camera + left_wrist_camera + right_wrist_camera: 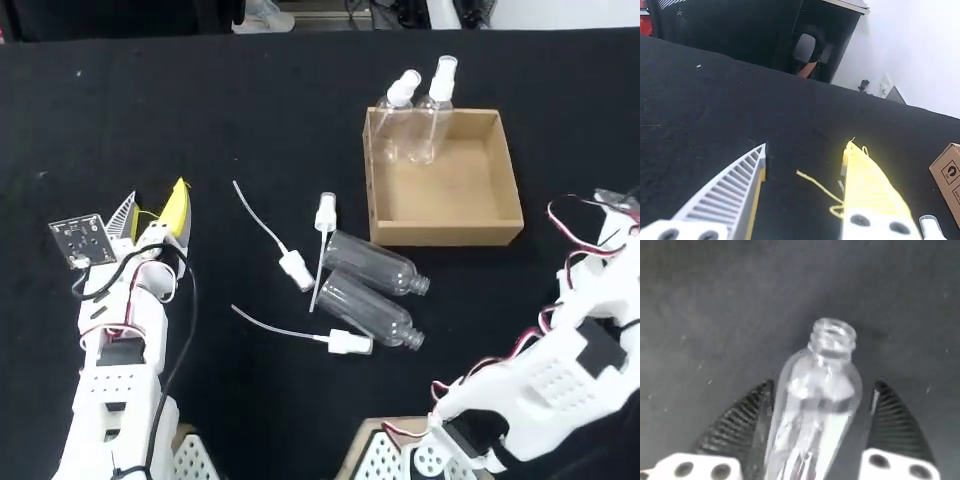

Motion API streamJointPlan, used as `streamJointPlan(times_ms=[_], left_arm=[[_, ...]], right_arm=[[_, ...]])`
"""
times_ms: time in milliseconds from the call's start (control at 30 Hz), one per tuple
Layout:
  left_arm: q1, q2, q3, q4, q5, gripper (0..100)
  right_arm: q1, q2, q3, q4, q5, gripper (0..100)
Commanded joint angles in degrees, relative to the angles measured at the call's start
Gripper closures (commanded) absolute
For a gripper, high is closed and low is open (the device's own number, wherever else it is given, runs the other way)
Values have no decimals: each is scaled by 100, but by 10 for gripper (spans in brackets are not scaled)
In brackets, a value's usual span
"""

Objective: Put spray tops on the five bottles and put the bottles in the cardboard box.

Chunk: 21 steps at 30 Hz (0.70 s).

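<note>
Black and matte, the surface (250, 110) fills most of the high view. We see the right pincer (825, 383) open around a clear bottle (812, 410). The bottle lies lengthwise between the dark jaws, its bare threaded neck pointing away from the wrist.

The left pincer (154, 192) sits at the near left of the surface, its white and yellow jaws spread apart over the cloth.

Toward the middle we find a first loose bottle (375, 262) and a second loose bottle (365, 310). They lie side by side, the second one nearer, with their open necks to the right. Around them lie three spray tops with thin tubes:
- the far spray top (325, 212)
- the middle spray top (298, 268), left of the bottles
- the near spray top (348, 342), just beside the second loose bottle

Farther right sits the cardboard box (445, 232), open on top. In its far left corner two capped bottles stand close together, the left capped bottle (395, 125) and the right capped bottle (432, 120).
</note>
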Motion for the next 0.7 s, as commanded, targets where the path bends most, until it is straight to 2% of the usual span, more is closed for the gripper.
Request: streamJointPlan(times_ms=[0,133,267,333,500,667], left_arm=[[66,-132,-233,-97,-53,759],[66,-132,-233,-97,-53,759],[66,-132,-233,-97,-53,759],[66,-132,-233,-97,-53,759],[66,-132,-233,-97,-53,759],[66,-132,-233,-97,-53,759]], right_arm=[[-158,251,-629,44,-44,747],[-158,664,-1007,308,-18,788],[-114,734,-1481,563,-62,991],[-114,681,-1701,730,-114,969],[-211,295,-2088,1099,-255,988],[-457,-541,-1763,1037,-255,988]])
